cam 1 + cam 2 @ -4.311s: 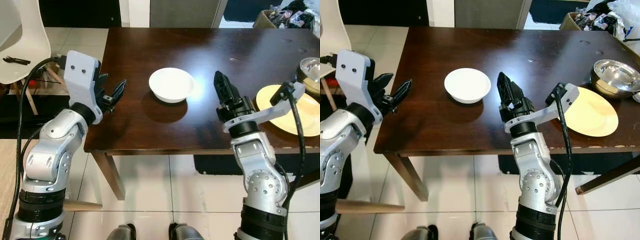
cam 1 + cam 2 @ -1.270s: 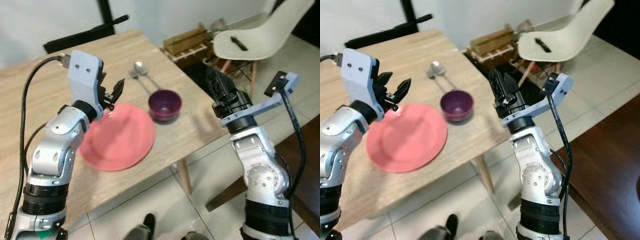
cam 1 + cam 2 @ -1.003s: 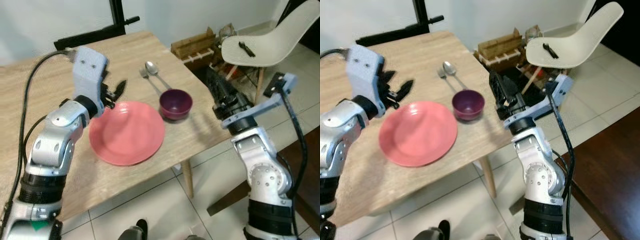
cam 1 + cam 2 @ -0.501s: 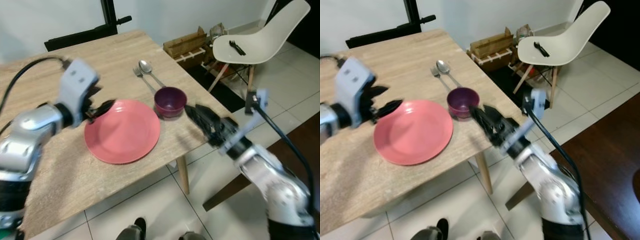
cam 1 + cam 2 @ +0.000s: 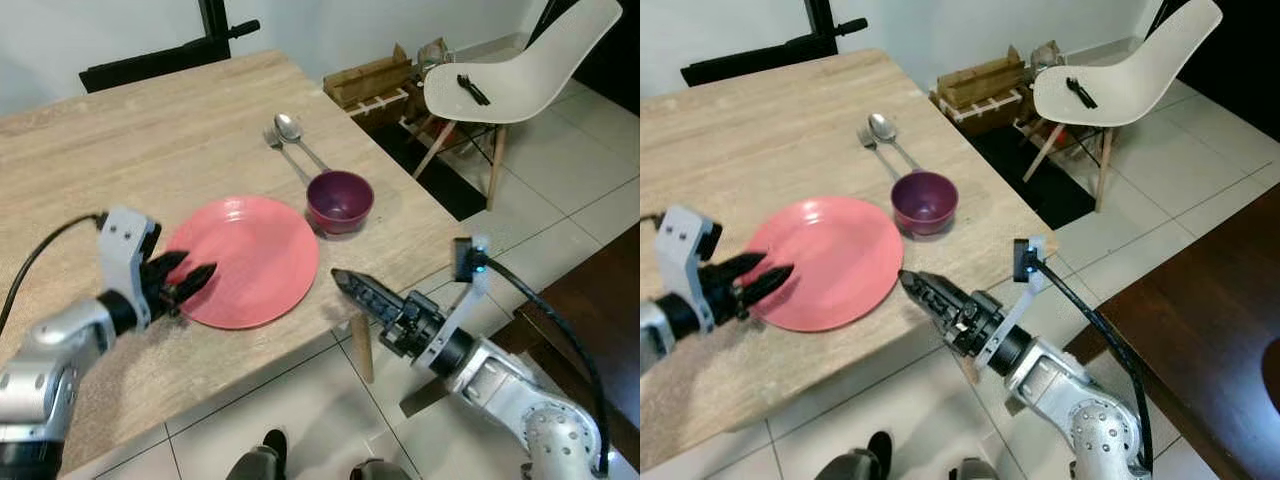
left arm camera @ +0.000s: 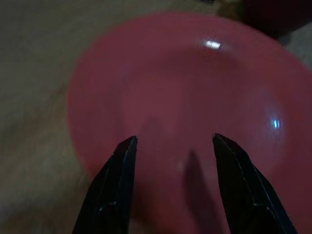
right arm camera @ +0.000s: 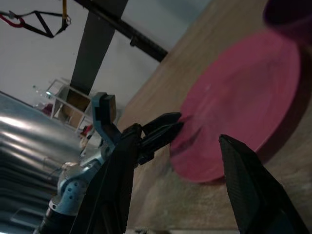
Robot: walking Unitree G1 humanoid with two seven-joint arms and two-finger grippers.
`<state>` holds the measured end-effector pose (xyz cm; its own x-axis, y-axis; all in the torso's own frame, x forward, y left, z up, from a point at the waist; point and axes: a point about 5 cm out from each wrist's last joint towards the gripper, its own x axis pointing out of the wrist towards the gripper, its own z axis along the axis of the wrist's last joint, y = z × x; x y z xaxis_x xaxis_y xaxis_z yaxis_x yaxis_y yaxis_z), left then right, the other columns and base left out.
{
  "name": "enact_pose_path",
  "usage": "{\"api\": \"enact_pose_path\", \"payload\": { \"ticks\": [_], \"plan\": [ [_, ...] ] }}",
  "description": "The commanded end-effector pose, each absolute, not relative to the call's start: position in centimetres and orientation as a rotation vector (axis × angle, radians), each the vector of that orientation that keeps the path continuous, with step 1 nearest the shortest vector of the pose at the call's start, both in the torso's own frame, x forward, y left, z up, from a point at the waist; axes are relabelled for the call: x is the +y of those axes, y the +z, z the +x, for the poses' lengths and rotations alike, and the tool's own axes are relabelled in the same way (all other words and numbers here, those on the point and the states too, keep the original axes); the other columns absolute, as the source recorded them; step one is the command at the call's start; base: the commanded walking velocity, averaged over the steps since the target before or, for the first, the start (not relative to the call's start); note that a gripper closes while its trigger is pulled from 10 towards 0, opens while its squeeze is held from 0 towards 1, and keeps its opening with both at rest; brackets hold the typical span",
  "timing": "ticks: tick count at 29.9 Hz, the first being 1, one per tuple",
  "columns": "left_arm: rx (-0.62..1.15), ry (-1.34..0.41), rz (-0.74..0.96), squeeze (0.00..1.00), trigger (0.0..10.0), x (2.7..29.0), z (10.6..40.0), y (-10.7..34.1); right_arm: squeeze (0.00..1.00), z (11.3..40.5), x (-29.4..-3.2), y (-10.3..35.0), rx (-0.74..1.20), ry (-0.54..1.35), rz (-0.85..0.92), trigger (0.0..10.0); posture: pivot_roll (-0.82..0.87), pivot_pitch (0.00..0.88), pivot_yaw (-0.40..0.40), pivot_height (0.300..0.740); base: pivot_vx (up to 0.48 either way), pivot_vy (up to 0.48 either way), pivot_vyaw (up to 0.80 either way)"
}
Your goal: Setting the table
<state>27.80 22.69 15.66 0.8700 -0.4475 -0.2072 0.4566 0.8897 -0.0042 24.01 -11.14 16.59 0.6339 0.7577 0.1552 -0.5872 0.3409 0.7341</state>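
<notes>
Both arms have dropped low toward the round pink plate (image 5: 247, 258) on the pale wooden table (image 5: 120, 150). Left gripper (image 5: 190, 279) sits at the plate's rim, fingers apart, likely ready to grab it. Right gripper (image 5: 352, 287) waits by the table edge, fingers apart, holding nothing.

One pink plate (image 5: 248, 258), one purple bowl (image 5: 340, 200) and one light wooden table (image 5: 120, 140). One spoon (image 5: 292, 132) lies beside what looks like one fork (image 5: 274, 143). One white chair (image 5: 520, 65), two grippers: left gripper (image 5: 193, 280), right gripper (image 5: 352, 288).
</notes>
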Motion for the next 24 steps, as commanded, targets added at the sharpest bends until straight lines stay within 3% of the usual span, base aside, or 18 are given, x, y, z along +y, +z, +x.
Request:
{"api": "enact_pose_path", "payload": {
  "ticks": [1,15,24],
  "plan": [
    [0.219,-0.417,0.041,0.0,10.0,23.5,27.1,14.7,0.0,23.6,-10.6,16.0,0.301,0.925,0.843,10.0,-0.01,0.126,0.028,0.74,0.0,0.0,0.0],
    [0.304,-0.355,0.027,0.0,10.0,24.2,25.6,11.6,0.0,23.7,-9.0,15.4,0.407,1.044,0.783,10.0,0.0,0.124,0.023,0.74,0.0,0.0,0.0],
    [0.292,-0.362,0.04,0.0,10.0,24.1,25.6,11.9,0.0,24.2,-7.3,15.4,0.505,1.093,0.876,10.0,0.01,0.12,0.022,0.74,0.0,0.0,0.0]
  ]
}}
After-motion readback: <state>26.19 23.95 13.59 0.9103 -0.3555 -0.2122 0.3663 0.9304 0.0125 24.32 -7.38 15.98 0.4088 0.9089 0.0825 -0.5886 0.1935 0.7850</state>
